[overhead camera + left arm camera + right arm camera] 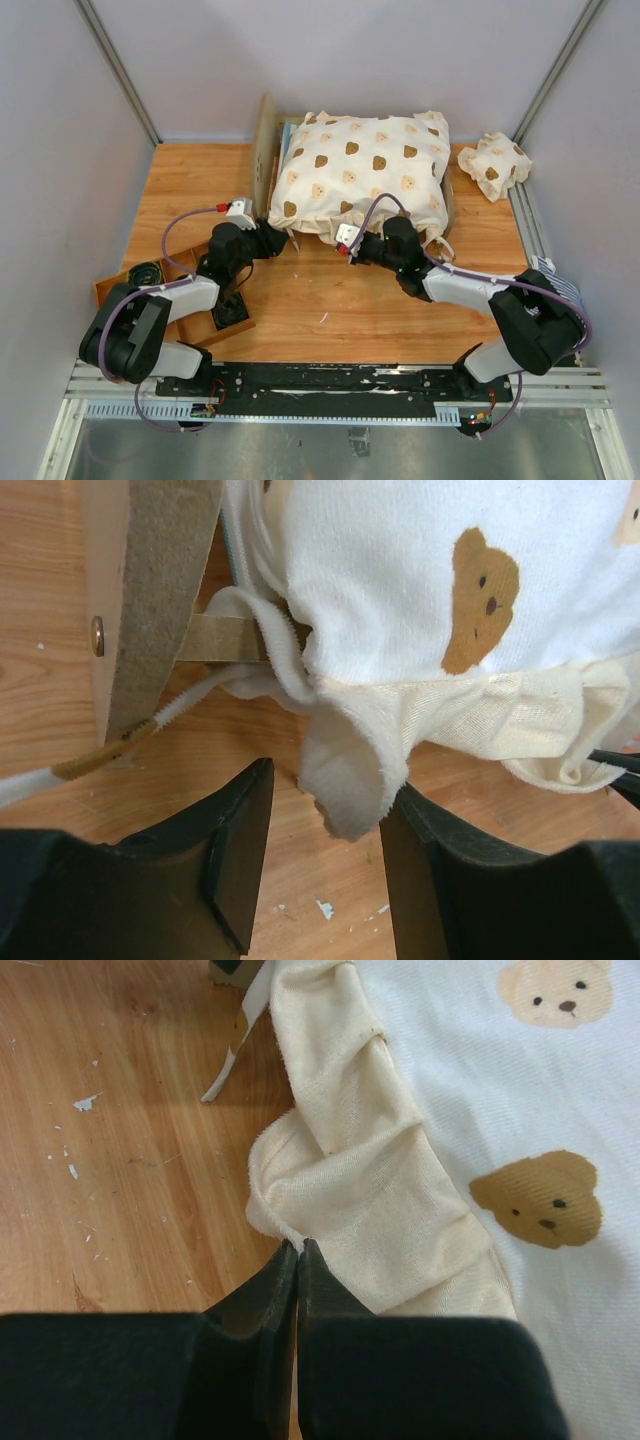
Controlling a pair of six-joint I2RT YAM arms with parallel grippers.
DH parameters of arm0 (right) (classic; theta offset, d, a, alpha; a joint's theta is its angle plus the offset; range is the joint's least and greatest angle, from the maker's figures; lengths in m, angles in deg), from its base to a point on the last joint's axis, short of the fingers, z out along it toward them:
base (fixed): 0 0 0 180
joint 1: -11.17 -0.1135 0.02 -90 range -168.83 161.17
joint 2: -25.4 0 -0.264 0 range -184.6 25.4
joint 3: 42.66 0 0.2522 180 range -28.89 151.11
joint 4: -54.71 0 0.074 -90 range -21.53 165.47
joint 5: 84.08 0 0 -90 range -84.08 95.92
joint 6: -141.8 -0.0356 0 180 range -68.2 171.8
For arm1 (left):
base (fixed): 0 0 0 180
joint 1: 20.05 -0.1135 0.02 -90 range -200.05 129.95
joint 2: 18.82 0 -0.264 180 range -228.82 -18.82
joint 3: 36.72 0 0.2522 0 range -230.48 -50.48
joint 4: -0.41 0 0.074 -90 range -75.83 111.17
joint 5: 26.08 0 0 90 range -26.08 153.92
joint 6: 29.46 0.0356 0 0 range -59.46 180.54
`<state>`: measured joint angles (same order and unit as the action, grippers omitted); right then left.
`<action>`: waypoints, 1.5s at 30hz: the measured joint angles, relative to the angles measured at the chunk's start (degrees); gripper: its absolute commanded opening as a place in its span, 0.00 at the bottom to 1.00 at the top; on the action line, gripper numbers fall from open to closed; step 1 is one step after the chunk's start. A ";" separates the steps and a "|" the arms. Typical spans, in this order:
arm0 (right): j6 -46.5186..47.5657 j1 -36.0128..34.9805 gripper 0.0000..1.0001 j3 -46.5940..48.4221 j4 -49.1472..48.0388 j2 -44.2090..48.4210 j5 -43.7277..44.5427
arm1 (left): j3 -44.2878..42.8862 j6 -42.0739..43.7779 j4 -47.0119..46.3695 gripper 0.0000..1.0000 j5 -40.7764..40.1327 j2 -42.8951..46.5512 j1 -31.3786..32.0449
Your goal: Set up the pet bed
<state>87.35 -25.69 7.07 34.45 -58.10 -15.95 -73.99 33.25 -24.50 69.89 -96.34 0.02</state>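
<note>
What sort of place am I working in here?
Most likely a robot test cell, not a home: a wooden table boxed in by plain grey walls, with a metal rail at its near edge. The pet bed and cover look like props.

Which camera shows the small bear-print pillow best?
Top external: the pillow lies in full view at the table's far right corner, apart from the cover. Neither wrist view shows it; both look at the cover's ruffled hem.
</note>
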 measured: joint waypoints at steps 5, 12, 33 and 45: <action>0.00 0.00 0.00 0.13 -0.09 -0.39 0.00 | 0.00 -0.22 -0.52 0.27 -0.09 -0.61 0.00; 0.02 0.00 0.00 0.13 -0.13 -0.42 1.79 | 0.00 -0.31 -0.09 0.00 -2.38 0.17 0.00; -3.28 3.82 0.00 -1.22 0.02 2.64 12.26 | -6.93 1.73 28.35 0.00 -4.61 11.52 -6.73; -8.11 4.76 0.42 1.09 14.58 5.29 -0.44 | -5.75 -9.20 35.19 0.43 -10.56 12.55 -7.93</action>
<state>79.24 -20.93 8.16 49.03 -52.81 -16.38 -79.74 24.05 10.68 59.34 -83.79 -7.91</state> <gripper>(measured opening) 0.275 0.299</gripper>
